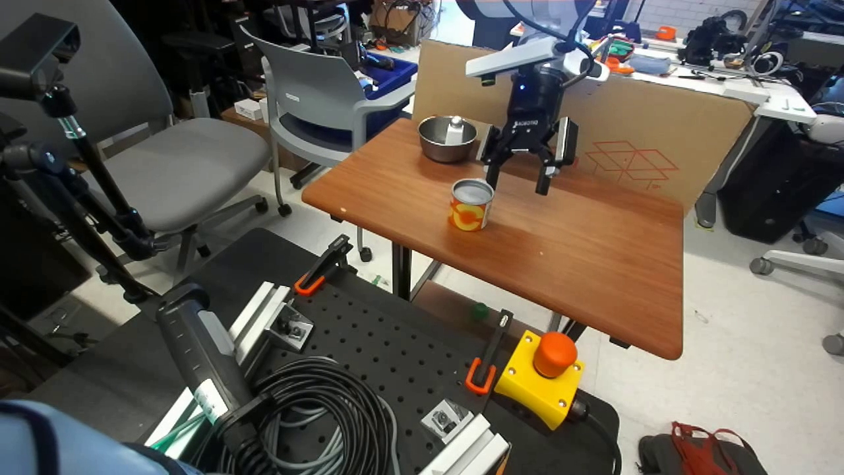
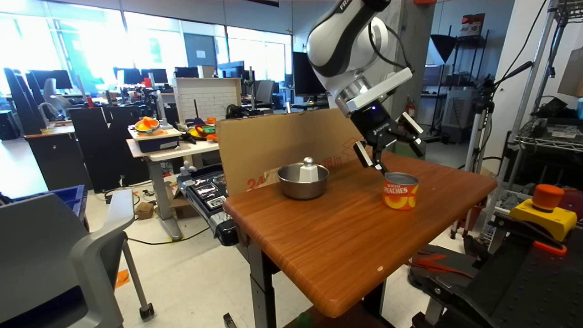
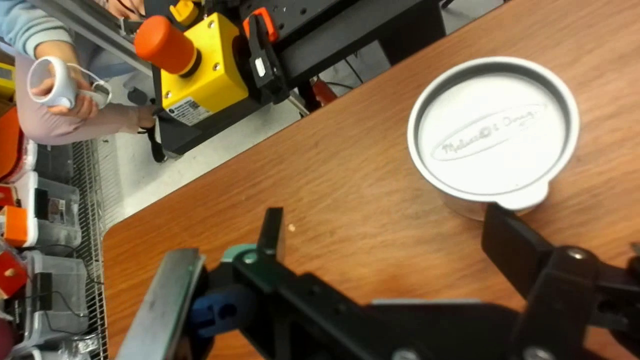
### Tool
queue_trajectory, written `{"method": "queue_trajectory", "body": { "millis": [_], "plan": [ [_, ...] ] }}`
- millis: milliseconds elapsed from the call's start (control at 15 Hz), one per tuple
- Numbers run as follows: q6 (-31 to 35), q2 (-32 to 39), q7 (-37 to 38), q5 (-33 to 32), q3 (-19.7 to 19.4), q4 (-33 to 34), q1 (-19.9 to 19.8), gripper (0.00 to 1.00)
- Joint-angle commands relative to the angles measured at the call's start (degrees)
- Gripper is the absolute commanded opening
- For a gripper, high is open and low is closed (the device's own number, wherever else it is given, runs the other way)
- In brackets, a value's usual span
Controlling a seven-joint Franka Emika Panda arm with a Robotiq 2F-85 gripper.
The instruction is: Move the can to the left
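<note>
The can (image 1: 469, 212) is short, with an orange peach label and a silvery top, and stands upright on the wooden table. It also shows in an exterior view (image 2: 400, 195). In the wrist view its pale lid (image 3: 492, 132) is at the upper right. My gripper (image 1: 518, 181) is open and empty, tilted above the table behind the can. It also shows in an exterior view (image 2: 400, 158). In the wrist view the gripper (image 3: 385, 227) has its right fingertip overlapping the can's near edge; I cannot tell whether they touch. The can is not between the fingers.
A shiny metal bowl (image 1: 438, 150) with a white object (image 1: 455, 131) in it stands at the table's back, beside the cardboard sheet (image 2: 296, 132). The wooden table (image 1: 593, 264) has a rounded edge. A yellow emergency-stop box (image 3: 212, 65) sits on the black bench beyond the table edge.
</note>
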Motion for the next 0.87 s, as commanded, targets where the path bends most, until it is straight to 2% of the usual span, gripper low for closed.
{"method": "queue_trajectory", "body": {
  "millis": [0, 133, 400, 467, 600, 800],
  "plan": [
    [-2.6, -0.6, -1.2, 3.0, 0.0, 1.4, -0.5, 1.00],
    [-0.7, -4.4, -1.5, 2.7, -0.3, -1.1, -0.6, 1.00],
    [9.2, -18.2, -2.0, -0.1, -0.7, -11.6, 0.4, 1.00],
    [4.7, -10.0, -1.4, 1.0, -0.6, -3.7, -0.1, 1.00],
    [6.5, -15.6, -1.4, 0.8, -0.3, -7.3, -0.2, 1.00],
    [7.5, -17.8, -1.4, 0.8, -0.3, -10.0, -0.2, 1.00]
  ]
}}
